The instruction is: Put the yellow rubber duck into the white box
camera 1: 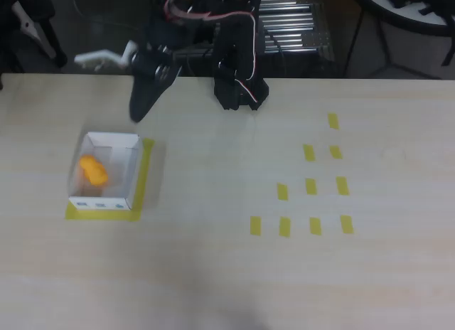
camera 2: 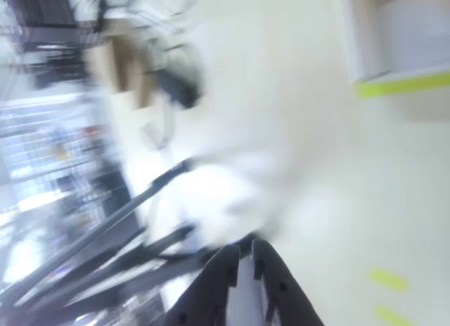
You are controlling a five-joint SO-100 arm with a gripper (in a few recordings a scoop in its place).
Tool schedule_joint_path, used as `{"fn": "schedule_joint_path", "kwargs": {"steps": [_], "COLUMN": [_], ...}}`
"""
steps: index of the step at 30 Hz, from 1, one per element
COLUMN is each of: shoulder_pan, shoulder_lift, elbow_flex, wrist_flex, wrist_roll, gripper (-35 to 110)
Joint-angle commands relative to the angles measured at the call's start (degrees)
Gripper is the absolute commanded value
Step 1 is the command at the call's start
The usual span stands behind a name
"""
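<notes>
From the overhead view I see the duck (camera 1: pixel 93 172), a small rounded orange-yellow shape, lying inside the box (camera 1: pixel 132 175) at the left of the frame, in its left half. Its face is too small for me to tell. The box is white, open on top, with low walls and small marks on its lower wall; it sits on a yellow tape rectangle (camera 1: pixel 144 175). The gripper (camera 1: pixel 137 111) hangs above the table (camera 1: pixel 213 273) just beyond the box's upper right corner, apart from it. In the wrist view the fingers (camera 2: pixel 223 270) stand narrow and hold nothing; this picture is blurred. 10 yellow tape strips (camera 1: pixel 311 186) lie at the right, well apart from the box.
</notes>
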Motion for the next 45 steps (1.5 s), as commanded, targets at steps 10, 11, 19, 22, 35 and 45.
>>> {"fn": "schedule_joint_path", "kwargs": {"steps": [10,11,19,22,35,45], "shoulder_pan": [-17.23,-18.11,-23.55,-24.61,-29.44,-31.55], "shoulder_lift": [34.72,36.47,47.99,52.12,68.29,75.15], "elbow_flex": [29.62,32.87,55.20,62.23,86.04,95.01], "wrist_flex": [-11.43,-12.57,-14.41,-14.41,-13.27,-9.67], "wrist_roll": [14.85,15.38,19.78,20.39,22.59,23.03], "gripper": [0,0,0,0,0,0]}}
